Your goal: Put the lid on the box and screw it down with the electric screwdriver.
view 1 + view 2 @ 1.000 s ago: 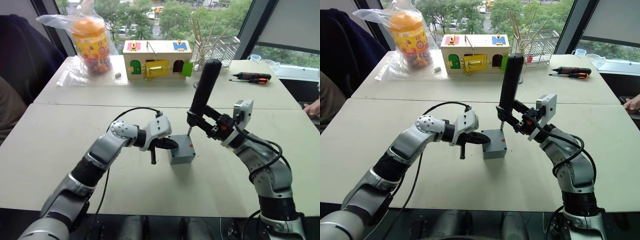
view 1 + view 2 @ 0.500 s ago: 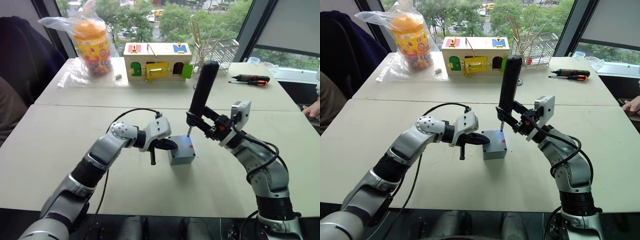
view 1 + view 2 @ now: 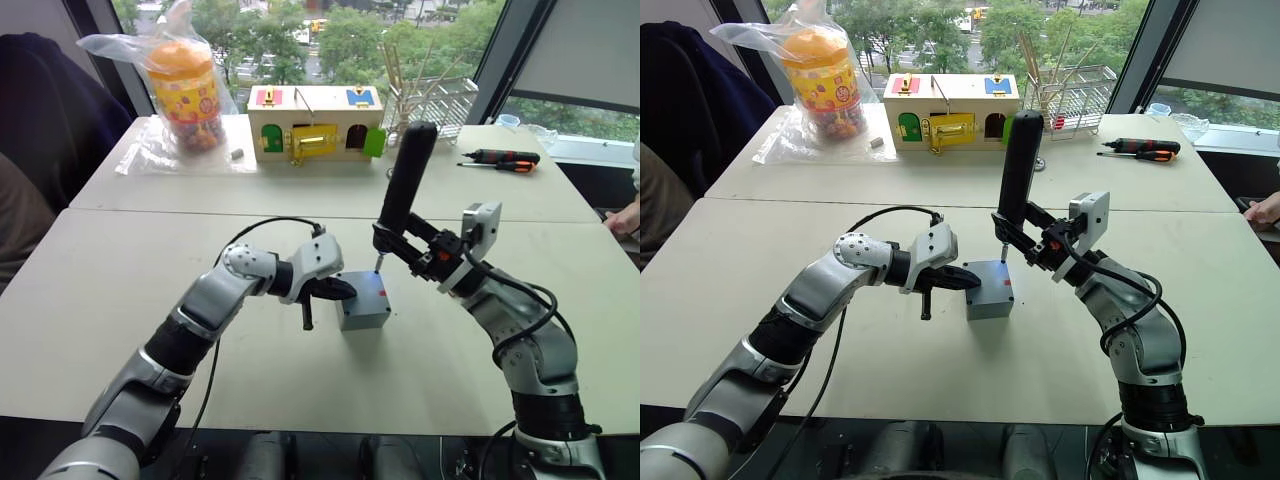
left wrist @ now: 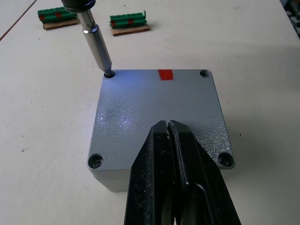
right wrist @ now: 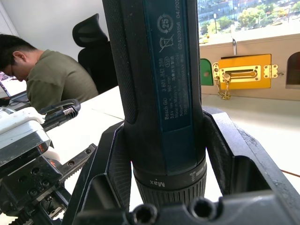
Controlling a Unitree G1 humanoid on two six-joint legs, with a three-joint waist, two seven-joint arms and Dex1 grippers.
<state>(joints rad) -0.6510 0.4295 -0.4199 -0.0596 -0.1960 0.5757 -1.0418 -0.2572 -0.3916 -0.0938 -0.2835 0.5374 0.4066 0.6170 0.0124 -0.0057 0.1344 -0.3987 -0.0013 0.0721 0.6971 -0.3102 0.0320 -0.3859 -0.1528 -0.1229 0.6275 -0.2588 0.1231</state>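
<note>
Almost nothing has moved since a moment ago; my arms have stayed put. From my head, the box point(image 3: 364, 304) sits on the table point(image 3: 120, 280) with the lid point(image 3: 360, 291) on top. My right gripper point(image 3: 405, 247) is squeezed around the electric screwdriver point(image 3: 404, 178), standing up over the box's far corner. In my left wrist view, my left gripper point(image 4: 169, 136) has its fingers pressed together, resting on the lid to keep it still, I think. The bit point(image 4: 97, 48) sits in a corner screw hole. My right wrist view shows fingers point(image 5: 111, 173) hugging the screwdriver.
</note>
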